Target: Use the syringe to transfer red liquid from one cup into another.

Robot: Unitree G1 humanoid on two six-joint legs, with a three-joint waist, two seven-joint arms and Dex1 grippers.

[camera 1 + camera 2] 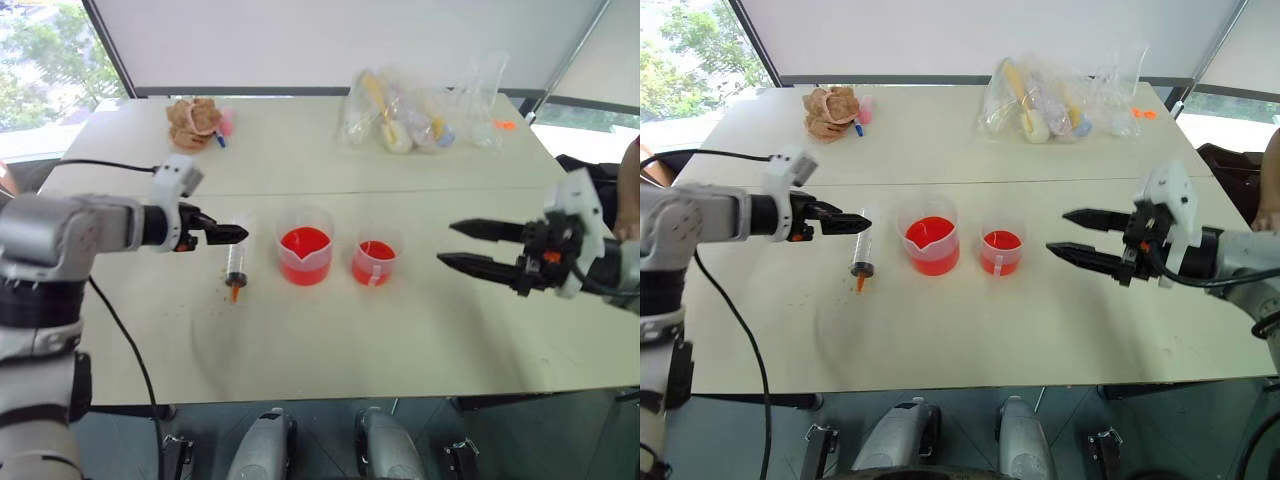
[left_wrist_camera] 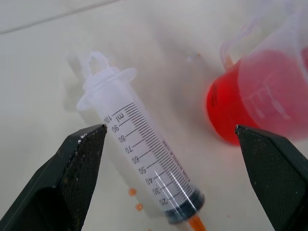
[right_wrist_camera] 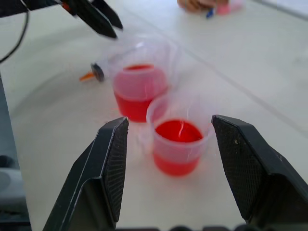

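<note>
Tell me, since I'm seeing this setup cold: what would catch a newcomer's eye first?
Two clear cups of bright red liquid stand side by side mid-table: the wider spouted beaker and, on its right, the smaller measuring cup. Left of the beaker the syringe lies flat, orange tip toward the robot, with the open left gripper over its far end. The right gripper hangs open, pointing at the cups from the right.

A clear syringe (image 1: pixel 237 262) lies flat on the pale tabletop (image 1: pixel 330 330), its orange tip toward the near edge and its dark plunger seal low in the barrel. Just beside it stands the wide spouted beaker (image 1: pixel 305 246), holding red liquid (image 1: pixel 305 244). The smaller, narrower cup (image 1: pixel 376 258) stands just beyond that, also red inside.
</note>
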